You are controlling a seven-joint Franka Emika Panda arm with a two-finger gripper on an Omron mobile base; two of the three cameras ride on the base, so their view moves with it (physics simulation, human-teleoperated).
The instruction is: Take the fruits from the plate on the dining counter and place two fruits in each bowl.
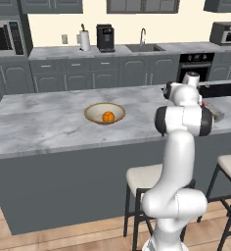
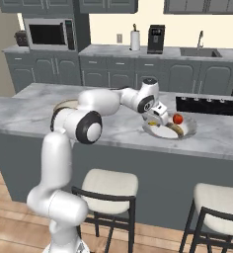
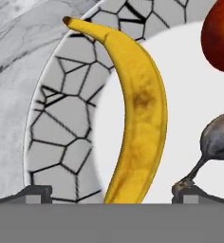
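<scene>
Tabletop: the long grey-veined white marble tabletop (image 1: 49, 122) runs across in front of me, with dark grey cabinets and a sink along the far wall.
Bowl on the left: a round tan-brown bowl with a cream inside (image 1: 104, 113) sits on the marble well to the left of my arm, and a round orange fruit (image 1: 108, 116) lies in it.
Same bowl: in the right base view its tan rim (image 2: 64, 104) shows just behind my upper arm; I cannot see there what is in it.
My end effector: my end effector (image 2: 160, 118) hangs low over the plate with both finger tips spread wide, one on each side of the banana, and it has hold of nothing.
Plate: the wide shallow plate with a white centre and a cracked-pattern grey rim (image 3: 61, 118) lies to the right on the marble.
Banana: the curved yellow banana (image 3: 140, 114) rests across the plate's left part.
Red fruit: a round red fruit (image 2: 177, 118) sits at the plate's far right.
Dark fruit: a dark grey-brown stemmed fruit (image 3: 220, 140) lies right of the banana, apart from it.
</scene>
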